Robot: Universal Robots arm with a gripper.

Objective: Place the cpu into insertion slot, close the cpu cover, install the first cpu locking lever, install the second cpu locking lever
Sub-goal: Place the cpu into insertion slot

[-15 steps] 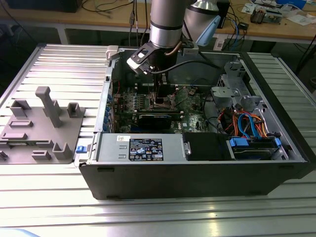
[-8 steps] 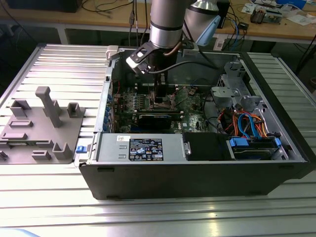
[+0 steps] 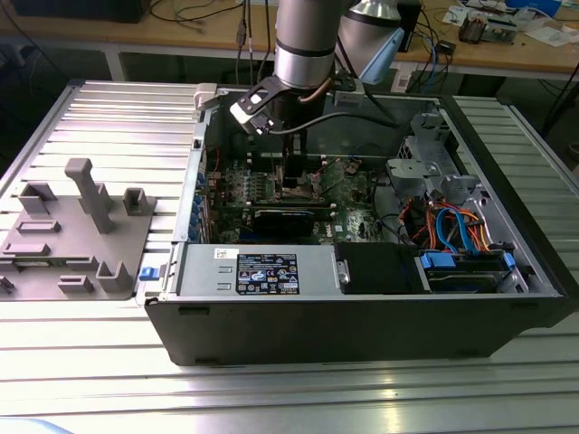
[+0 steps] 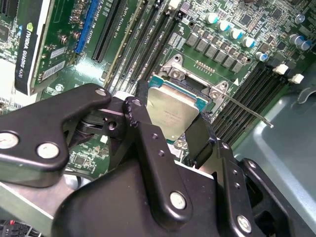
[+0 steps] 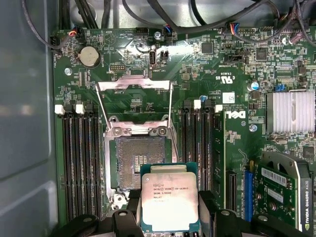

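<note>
My gripper (image 5: 170,210) is shut on the cpu (image 5: 170,197), a small square chip with a dull silver top, gripped at two opposite edges by the black fingers (image 4: 138,111). The cpu (image 4: 170,111) hangs level above the board, partly over one edge of the insertion slot (image 5: 134,160), whose dark pin field lies bare. The cpu cover (image 5: 133,85), a thin silver frame, is swung open away from the slot. A thin locking lever (image 4: 247,111) sticks out beside the slot's metal rim (image 4: 217,91). In the exterior view the gripper (image 3: 294,176) reaches down into the open computer case.
Black memory slots (image 5: 79,158) flank the slot on both sides. A graphics card (image 5: 286,197) and a finned heatsink (image 5: 291,111) stand nearby, with the grey case wall (image 5: 24,98) opposite. Cables (image 3: 452,226) and a power supply (image 3: 262,271) fill the case; a grey fixture (image 3: 72,226) sits outside.
</note>
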